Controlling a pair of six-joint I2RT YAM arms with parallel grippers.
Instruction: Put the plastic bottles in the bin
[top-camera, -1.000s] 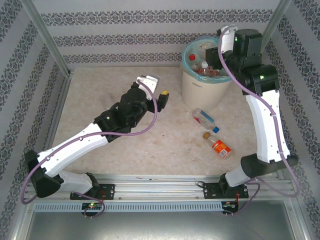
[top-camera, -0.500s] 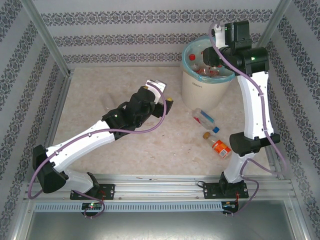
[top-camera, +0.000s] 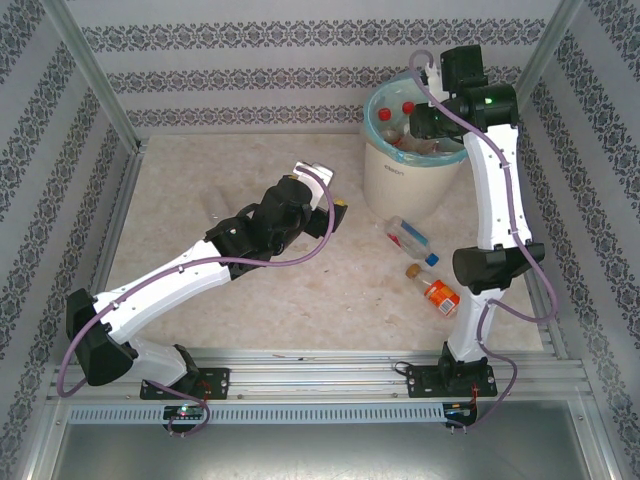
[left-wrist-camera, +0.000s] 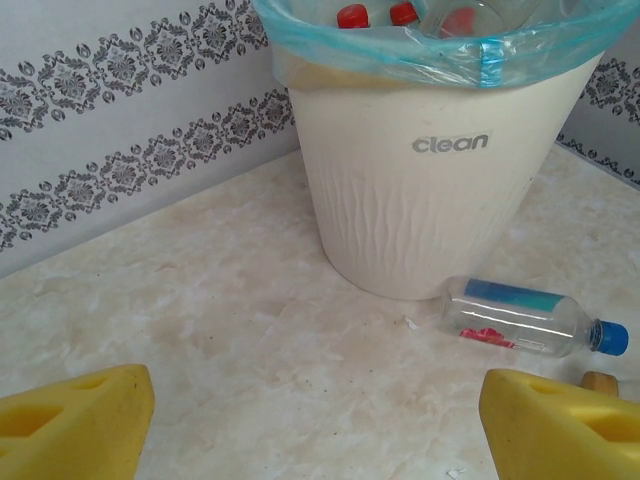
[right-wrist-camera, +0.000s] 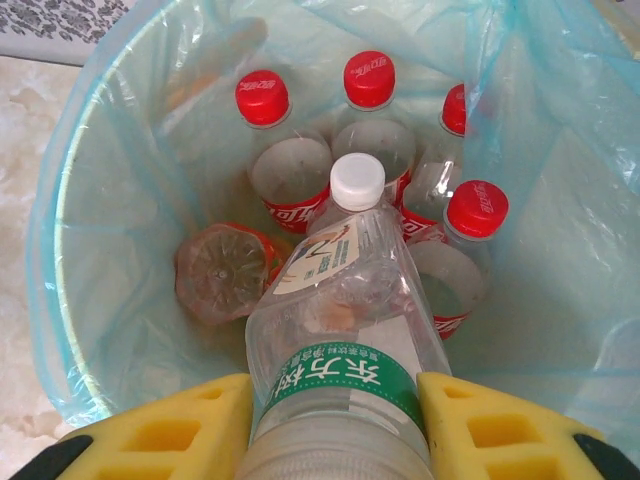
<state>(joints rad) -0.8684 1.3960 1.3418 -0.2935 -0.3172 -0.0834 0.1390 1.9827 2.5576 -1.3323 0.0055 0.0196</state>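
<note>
A: Where is the right gripper (right-wrist-camera: 330, 435) hanging?
B: It is hanging right over the mouth of the bin (right-wrist-camera: 100, 230), at the far right corner of the table (top-camera: 220, 180). Its yellow pads (right-wrist-camera: 165, 435) are pinching a clear bottle with a white cap (right-wrist-camera: 345, 330) by its lower body, just under the green label. The cap end is pointing down into the bin.
A: What is sitting inside it?
B: Several red-capped bottles (right-wrist-camera: 290, 170) are standing upright, crowded against one another. A reddish-orange bottle (right-wrist-camera: 220, 275) is resting beside them with its round end facing up.
A: And the left gripper (left-wrist-camera: 315, 435)?
B: It is hovering above the table to the left of the bin, with its jaws spread wide and nothing between them. It is facing the bin's off-white side, where the word "clean" is showing.
A: Are any bottles lying outside?
B: Two are lying on their sides on the table by the foot of the bin. A clear blue-capped bottle (left-wrist-camera: 520, 318) is resting just beside the bin's base. An orange bottle (top-camera: 440, 295) is lying close to it, nearer the arms' bases, its tan cap pointing toward the blue cap
</note>
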